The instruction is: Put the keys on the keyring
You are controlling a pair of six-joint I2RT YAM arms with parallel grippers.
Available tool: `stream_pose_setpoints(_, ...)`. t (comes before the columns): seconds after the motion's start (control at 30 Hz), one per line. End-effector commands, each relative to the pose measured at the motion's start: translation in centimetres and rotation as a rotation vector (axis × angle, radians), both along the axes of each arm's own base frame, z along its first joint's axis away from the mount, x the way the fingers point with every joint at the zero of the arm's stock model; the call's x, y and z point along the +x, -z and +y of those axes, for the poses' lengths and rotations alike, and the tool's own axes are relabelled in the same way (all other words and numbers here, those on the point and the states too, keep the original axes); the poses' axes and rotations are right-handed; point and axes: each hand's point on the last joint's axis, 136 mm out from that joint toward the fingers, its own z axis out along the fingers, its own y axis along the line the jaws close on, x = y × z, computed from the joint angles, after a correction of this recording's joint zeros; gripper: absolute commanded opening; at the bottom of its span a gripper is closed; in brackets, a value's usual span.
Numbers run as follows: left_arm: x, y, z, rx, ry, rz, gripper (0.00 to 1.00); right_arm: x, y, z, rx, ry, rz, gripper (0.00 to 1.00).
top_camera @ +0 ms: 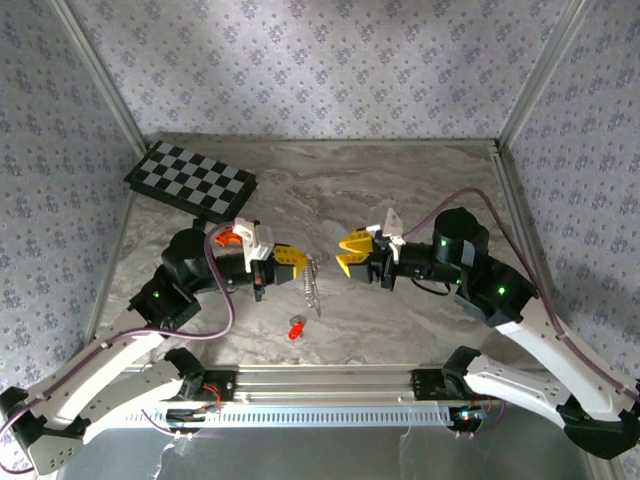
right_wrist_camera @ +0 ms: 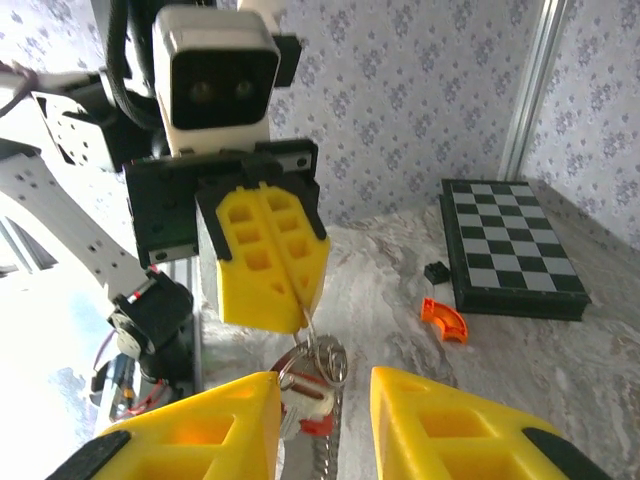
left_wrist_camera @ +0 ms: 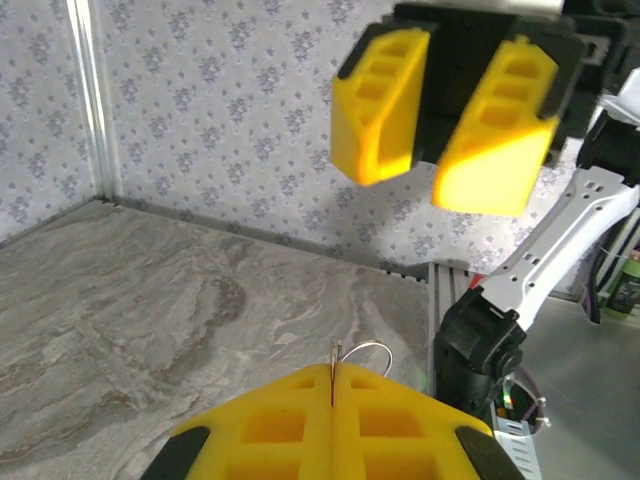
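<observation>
- Left gripper (top_camera: 298, 262): jaws pressed together, pinching top of keyring (top_camera: 312, 286). Keyring hangs straight down from fingertips, clear of table (top_camera: 420, 190).
- Left wrist view: thin wire loop pokes out of seam between shut fingers (left_wrist_camera: 270, 420).
- Right gripper (top_camera: 350, 252): jaws partly apart, nothing held. It faces left gripper, tips just short of keyring, not touching.
- Right wrist view: keyring sits in line with gap between its fingers (right_wrist_camera: 215, 425).
- Loose key (top_camera: 296, 329), red head, on table below left gripper, toward arm bases.
</observation>
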Motion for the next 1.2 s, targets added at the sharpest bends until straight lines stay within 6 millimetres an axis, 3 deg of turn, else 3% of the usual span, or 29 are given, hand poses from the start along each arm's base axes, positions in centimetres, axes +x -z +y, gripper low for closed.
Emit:
stream_pose_setpoints(0.0,-2.1,-4.6,0.3,-0.08,0.081,-0.116,0.0,-1.4,-1.5,0.2,0.021,-0.097,0.004,0.3)
stream_pose_setpoints(0.5,-2.3,-4.7,-0.3,-0.071,0.107,-0.118,0.0,-2.9,-1.2,2.0,0.039,-0.244,0.025,0.25)
stream_pose_setpoints(0.87,-2.5,-4.9,-0.5,-0.07,0.121,-0.118,0.0,-2.2,-0.1,2.5,0.01,-0.227,0.023,0.14)
stream_pose_setpoints(1.17,-2.5,-5.0,-0.5,-0.071,0.123,-0.118,0.0,-2.5,0.6,3.0,0.002,-0.252,0.043,0.13)
